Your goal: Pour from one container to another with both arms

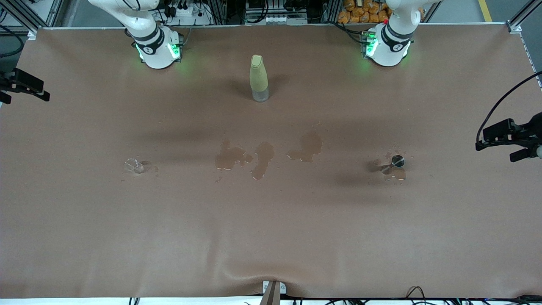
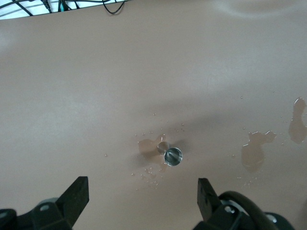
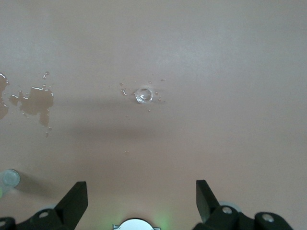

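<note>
I see both containers standing apart: clear cup (image 1: pixel 134 165) toward the right arm's end, metal cup (image 1: pixel 397 161) toward the left arm's, puddles (image 1: pixel 262 156) between; left gripper (image 2: pixel 143 196) and right gripper (image 3: pixel 142 197) hang high, fingers apart, holding nothing, which fits before or after pouring.

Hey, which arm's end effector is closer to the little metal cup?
Left. The left end effector hangs open above the metal cup at its end of the table; the right end effector, also open, is over the clear glass.

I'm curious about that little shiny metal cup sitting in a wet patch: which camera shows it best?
The left wrist view: it looks straight down on the metal cup, showing its round rim and the spilled water beside it. The front view shows the cup small, toward the left arm's end of the table. The right wrist view does not show it.
</note>
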`<state>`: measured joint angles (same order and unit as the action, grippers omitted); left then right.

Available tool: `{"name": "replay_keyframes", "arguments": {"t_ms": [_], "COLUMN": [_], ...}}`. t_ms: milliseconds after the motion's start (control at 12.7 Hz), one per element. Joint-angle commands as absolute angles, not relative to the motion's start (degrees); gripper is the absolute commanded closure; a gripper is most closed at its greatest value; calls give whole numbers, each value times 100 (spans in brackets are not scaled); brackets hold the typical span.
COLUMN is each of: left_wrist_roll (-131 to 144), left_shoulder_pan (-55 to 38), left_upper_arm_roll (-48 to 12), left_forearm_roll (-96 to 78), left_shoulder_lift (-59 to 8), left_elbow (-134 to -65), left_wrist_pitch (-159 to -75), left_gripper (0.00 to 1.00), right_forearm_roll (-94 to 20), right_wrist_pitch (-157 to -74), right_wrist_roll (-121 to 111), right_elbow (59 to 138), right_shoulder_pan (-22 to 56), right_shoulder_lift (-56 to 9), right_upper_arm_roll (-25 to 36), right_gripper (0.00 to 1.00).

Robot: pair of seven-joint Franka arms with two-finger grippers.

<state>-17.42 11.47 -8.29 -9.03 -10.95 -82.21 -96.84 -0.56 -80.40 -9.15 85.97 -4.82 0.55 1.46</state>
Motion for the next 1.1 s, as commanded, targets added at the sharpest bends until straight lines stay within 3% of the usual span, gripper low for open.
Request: {"name": "replay_keyframes", "arguments": {"t_ms": [0, 314, 1021], "left_wrist_roll": [-823, -483, -18], "left_shoulder_pan": [311, -455, -966], "left_upper_arm_roll": [-3, 298, 308], "left_forearm_roll": [-738, -98, -27], "left_shoulder_lift": [-633, 16, 167], "left_elbow": [-8578, -9253, -9193], "left_wrist_pitch": [-9677, -9773, -9773], "left_gripper": [0, 0, 0], "right_forearm_roll": [53, 53, 35], "right_wrist_pitch": [-8051, -8060, -8077], "right_wrist_roll": [-905, -905, -879], "right_elbow": [8464, 8464, 8473], "right_shoulder_pan": [-545, -528, -316], "right_shoulder_lift": [-9, -9, -18], "right_upper_arm_roll": [167, 176, 422], "right_gripper": [0, 0, 0]}}
